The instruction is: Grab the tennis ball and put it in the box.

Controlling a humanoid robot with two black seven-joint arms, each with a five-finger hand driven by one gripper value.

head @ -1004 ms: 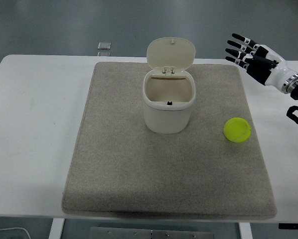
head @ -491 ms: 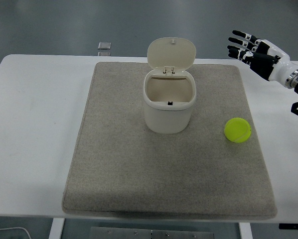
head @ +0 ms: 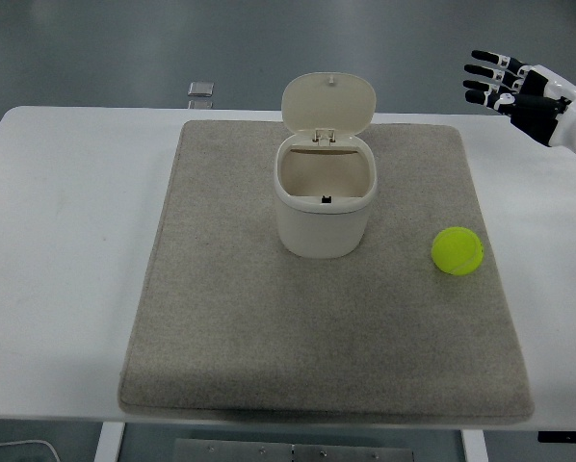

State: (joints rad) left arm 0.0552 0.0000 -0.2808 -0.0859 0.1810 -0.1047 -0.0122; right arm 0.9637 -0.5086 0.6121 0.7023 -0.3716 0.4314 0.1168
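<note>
From the head view, the tennis ball [head: 458,250] lies loose on the grey mat [head: 221,337], at three o'clock from the lidded box [head: 325,204], whose lid stands open to receive it. The right hand [head: 524,91] hovers empty at two o'clock, fingers spread wide

The right robot hand [head: 519,89] is cut off at the wrist by the right edge. A small grey object [head: 201,89] beyond the desk [head: 66,212] is too small to identify.
</note>
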